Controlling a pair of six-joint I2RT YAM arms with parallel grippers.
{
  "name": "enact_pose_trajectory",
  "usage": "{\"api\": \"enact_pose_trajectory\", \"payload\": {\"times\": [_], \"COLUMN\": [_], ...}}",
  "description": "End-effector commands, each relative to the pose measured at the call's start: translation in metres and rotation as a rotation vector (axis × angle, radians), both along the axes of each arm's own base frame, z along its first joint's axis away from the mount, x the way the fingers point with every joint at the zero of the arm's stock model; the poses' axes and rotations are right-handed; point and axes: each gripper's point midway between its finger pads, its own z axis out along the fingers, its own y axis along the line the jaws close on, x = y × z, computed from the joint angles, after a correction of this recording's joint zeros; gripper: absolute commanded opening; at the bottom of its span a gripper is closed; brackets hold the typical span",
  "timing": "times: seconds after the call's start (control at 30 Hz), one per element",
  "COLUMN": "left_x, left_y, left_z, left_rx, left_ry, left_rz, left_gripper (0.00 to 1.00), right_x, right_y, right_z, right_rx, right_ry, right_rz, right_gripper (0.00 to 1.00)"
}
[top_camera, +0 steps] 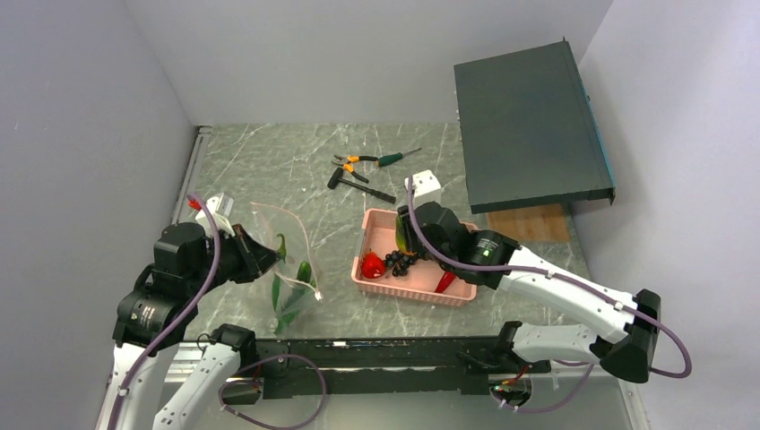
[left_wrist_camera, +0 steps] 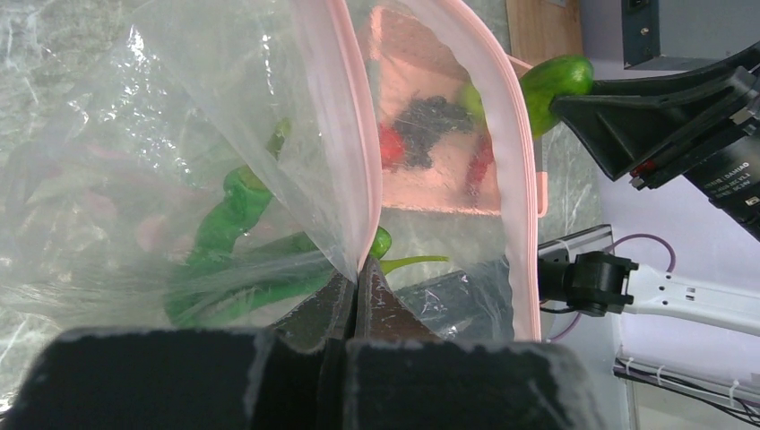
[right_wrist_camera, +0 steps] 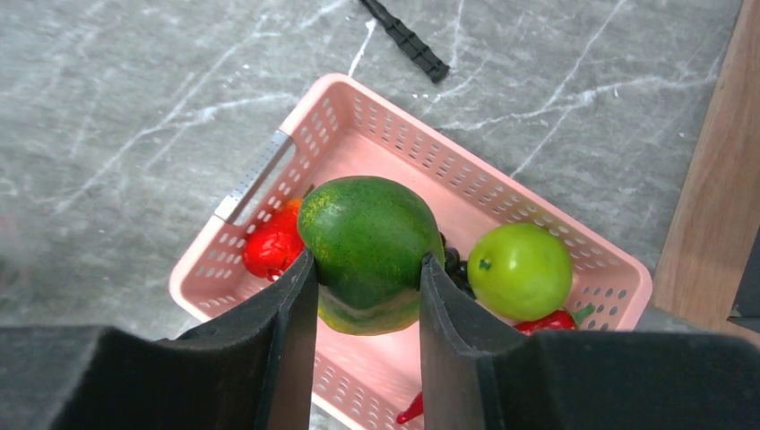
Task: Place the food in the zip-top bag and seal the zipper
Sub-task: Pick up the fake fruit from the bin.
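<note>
The clear zip-top bag (top_camera: 285, 235) lies left of centre with long green peppers (top_camera: 291, 291) inside. My left gripper (left_wrist_camera: 358, 269) is shut on one lip of its mouth, on the pale pink zipper strip (left_wrist_camera: 351, 152); the other lip (left_wrist_camera: 513, 161) stands apart, so the mouth is open. The peppers (left_wrist_camera: 228, 215) show through the plastic. My right gripper (right_wrist_camera: 367, 262) is shut on the green-orange mango (right_wrist_camera: 367, 233), held above the pink basket (right_wrist_camera: 448, 161). In the basket lie a green apple (right_wrist_camera: 520, 269), a small red fruit (right_wrist_camera: 273, 242), red chillies (right_wrist_camera: 556, 320) and dark grapes (top_camera: 401, 262).
Orange-handled pliers (top_camera: 354, 163), a screwdriver and a black-handled tool (top_camera: 358, 185) lie behind the basket. A dark flat case (top_camera: 529, 125) stands on a wooden board (top_camera: 529, 222) at the back right. Walls close in on both sides.
</note>
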Motion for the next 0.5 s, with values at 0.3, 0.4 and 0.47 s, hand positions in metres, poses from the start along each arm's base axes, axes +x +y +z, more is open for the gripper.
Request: {"api": "enact_pose_trajectory", "payload": {"times": [0.3, 0.4, 0.47], "left_x": [0.002, 0.002, 0.002], "left_y": [-0.009, -0.013, -0.013], "left_z": [0.006, 0.010, 0.012], "left_rx": [-0.054, -0.081, -0.079], "left_ry": [-0.019, -0.030, -0.031], "left_rz": [-0.025, -0.033, -0.036], "left_gripper": [0.00, 0.00, 0.00], "right_x": [-0.028, -0.043, -0.054], "right_y": [0.067, 0.083, 0.092], "right_z": [0.151, 0.183, 0.202], "right_rx": [0.513, 0.609, 0.656], "right_ry": [-0.145, -0.181, -0.210], "right_rz": [0.322, 0.422, 0.479], "right_gripper": [0.00, 0.00, 0.00]}}
